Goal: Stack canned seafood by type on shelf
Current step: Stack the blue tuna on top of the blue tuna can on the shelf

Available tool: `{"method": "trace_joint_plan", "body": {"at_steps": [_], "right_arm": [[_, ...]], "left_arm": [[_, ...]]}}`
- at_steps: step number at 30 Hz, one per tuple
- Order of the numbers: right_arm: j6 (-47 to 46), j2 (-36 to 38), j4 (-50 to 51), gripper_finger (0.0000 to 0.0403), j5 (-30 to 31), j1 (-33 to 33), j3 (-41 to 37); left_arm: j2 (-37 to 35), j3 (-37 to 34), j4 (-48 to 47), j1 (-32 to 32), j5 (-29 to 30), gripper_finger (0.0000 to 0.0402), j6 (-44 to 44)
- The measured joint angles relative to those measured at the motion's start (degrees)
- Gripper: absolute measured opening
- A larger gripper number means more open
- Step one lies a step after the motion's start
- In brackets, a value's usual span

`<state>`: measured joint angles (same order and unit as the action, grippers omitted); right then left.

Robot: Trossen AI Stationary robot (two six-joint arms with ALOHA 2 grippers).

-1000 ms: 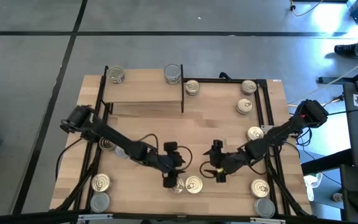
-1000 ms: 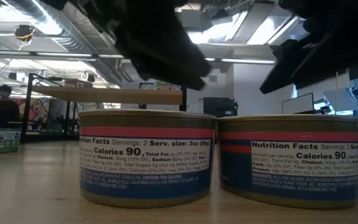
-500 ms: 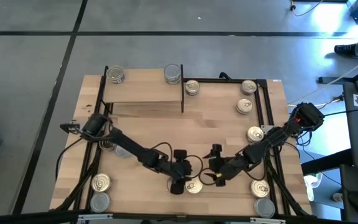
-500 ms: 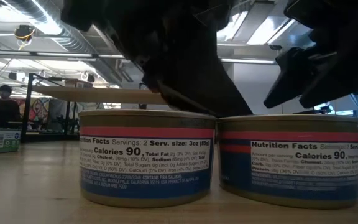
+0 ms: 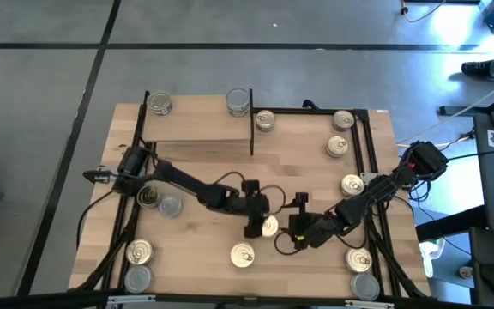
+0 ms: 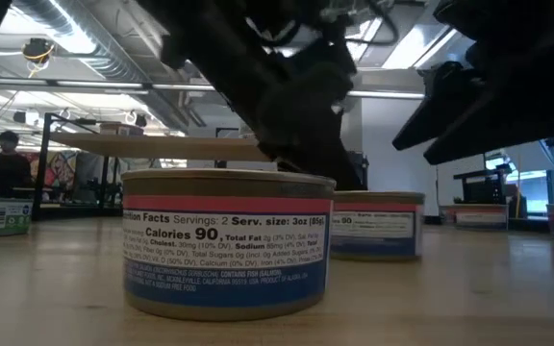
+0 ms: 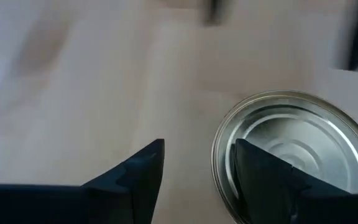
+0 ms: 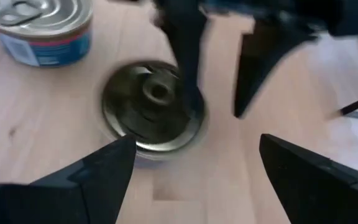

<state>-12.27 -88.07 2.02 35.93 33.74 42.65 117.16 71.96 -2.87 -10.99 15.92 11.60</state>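
Although it sits closest to the low camera, the tin nearest the front edge [image 5: 242,254] is not in either gripper; it stands alone with its nutrition label facing outward. Just behind it, mid-table, the left gripper [image 5: 254,227] reaches down over a second tin [image 5: 269,226]. In the left wrist view one dark finger lies across that tin's silvery lid [image 7: 303,155] and the other hangs over bare wood beside it, so the jaws are parted and straddle the rim rather than clamping the wall; I would not call it held. The right gripper [image 5: 294,238] hovers just beside the same tin with its fingers spread wide and nothing between them.

These tins look rigid and fairly dense for their size, with smooth metal walls and glossy paper bands, so they will likely slide on the wood if nudged off-centre, as a finger on the lid might do. My judgement is that the safest hold is across the full width of the side wall, fingers low enough to clear the raised lid rim.

More canned seafood is scattered near the table's left and right edges. Farthest back, the shelf [image 5: 197,129] carries one tin at its left corner [image 5: 159,104] and one at its right corner [image 5: 239,102].
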Motion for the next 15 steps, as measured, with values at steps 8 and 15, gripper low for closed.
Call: {"method": "trace_joint_plan", "body": {"at_steps": [8, 15], "right_arm": [[2.14, 0.76, -2.06, 0.034, 1.87, -0.62, 0.66], [-1.26, 0.76, -1.69, 0.0308, 0.24, -4.44, 0.67]], "left_arm": [[-4.28, -0.48, -4.6, 4.06, 0.22, 0.0194, -0.62], [-9.97, -0.4, -12.44, -0.59, 0.85, 0.0194, -1.66]]}}
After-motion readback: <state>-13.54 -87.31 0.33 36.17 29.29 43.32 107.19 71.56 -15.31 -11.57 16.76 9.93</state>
